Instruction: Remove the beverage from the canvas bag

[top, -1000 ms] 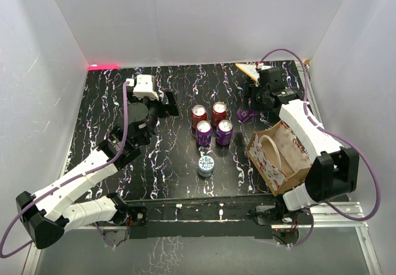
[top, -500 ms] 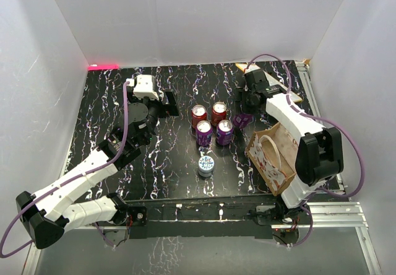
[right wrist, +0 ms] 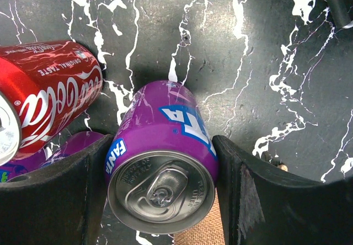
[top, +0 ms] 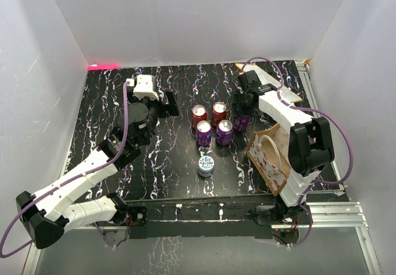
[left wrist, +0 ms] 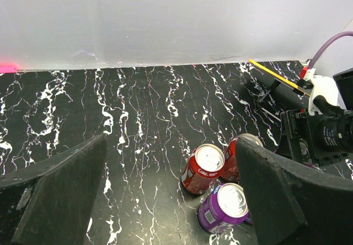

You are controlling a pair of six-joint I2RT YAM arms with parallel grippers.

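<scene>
Beverage, a purple can, is clamped in the right gripper, long axis toward the wrist, outside the canvas bag, just beside the standing cans; left gripper gapes empty, well apart.

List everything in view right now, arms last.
red cola cans: 2, red, mid-table, back row of the cluster
purple cans: 2, purple, in front of the red pair
silver-blue can: 1, alone, nearer the arms
purple Fanta can: 1, purple, gripped, right of the cluster
canvas bag: 1, tan, cream handle, near right
flat cream piece: 1, back right, partly hidden
red glow: 1, back-left wall base
left gripper: black, open, empty
right gripper: black, shut on the purple Fanta can
</scene>
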